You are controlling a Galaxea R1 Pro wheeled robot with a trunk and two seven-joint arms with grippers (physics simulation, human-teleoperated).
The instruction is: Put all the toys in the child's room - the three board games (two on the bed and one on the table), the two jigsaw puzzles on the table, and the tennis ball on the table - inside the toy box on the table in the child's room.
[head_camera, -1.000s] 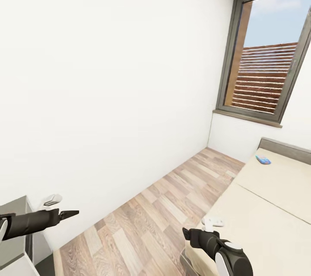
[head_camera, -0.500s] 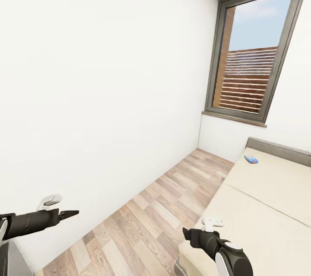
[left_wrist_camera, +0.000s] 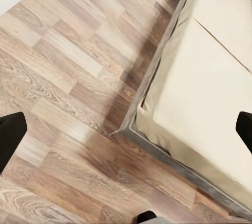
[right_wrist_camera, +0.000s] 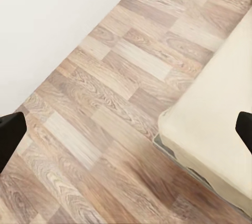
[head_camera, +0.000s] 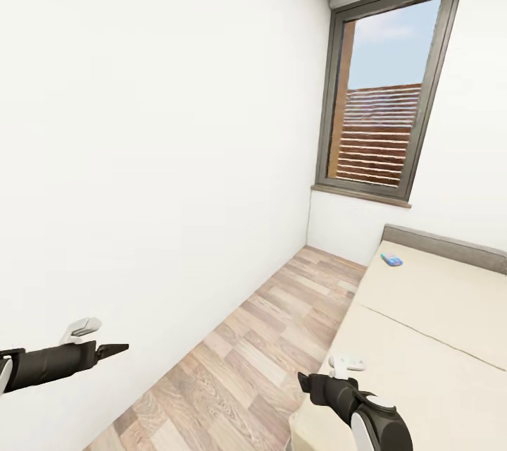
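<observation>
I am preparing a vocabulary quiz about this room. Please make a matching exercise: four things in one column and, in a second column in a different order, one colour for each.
Things:
1. bed
2. window frame
3. floor
4. board game

Colours:
A. wood brown
B. mostly blue
C. beige
D. grey

Pairs: 1-C, 2-D, 3-A, 4-B

View has swung right; desk corner gone.
</observation>
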